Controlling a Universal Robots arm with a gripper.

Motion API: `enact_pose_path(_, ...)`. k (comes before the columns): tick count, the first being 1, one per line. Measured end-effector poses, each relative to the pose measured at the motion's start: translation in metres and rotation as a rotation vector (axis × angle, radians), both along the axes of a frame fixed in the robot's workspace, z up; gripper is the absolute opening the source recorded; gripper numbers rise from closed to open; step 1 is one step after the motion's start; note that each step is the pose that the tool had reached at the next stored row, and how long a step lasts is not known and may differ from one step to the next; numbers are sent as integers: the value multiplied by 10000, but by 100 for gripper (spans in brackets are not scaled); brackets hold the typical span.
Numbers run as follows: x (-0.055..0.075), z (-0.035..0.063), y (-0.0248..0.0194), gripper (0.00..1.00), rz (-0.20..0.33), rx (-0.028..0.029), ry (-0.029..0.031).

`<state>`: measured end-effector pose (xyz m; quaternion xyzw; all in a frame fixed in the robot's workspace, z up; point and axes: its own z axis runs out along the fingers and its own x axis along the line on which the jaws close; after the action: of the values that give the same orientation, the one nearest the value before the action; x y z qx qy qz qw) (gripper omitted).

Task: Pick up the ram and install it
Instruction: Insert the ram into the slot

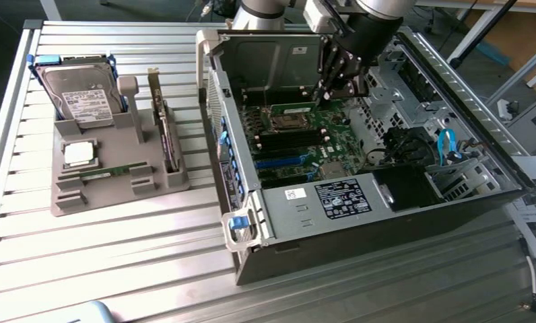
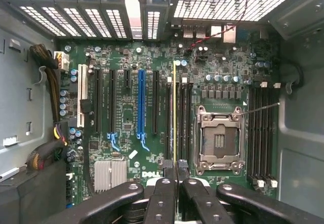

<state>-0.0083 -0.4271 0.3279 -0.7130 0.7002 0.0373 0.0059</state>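
My gripper [image 2: 174, 172] is shut on the ram [image 2: 174, 113]. In the wrist view the ram shows edge-on as a thin yellow-green line. It hangs upright over the black memory slots [image 2: 185, 123] beside the empty CPU socket [image 2: 218, 139] on the green motherboard [image 2: 126, 57]. Its lower edge is still above the slots. In the exterior view, my gripper [image 1: 332, 94] is reaching down into the open computer case [image 1: 250, 222], at the far end of the board, with the ram [image 1: 295, 108] as a green strip under the fingers.
A second bank of memory slots [image 2: 260, 133] lies on the socket's other side, and cable bundles [image 2: 48, 82] run along the case wall. Outside the case, a grey fixture [image 1: 115, 195] holds a silver hard drive [image 1: 84, 97], a CPU [image 1: 79, 153] and an upright dark expansion card [image 1: 165, 131].
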Motion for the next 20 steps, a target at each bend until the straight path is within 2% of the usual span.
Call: enact_pose_path(20, 0, -261, 0, 12, 0, 2, 0)
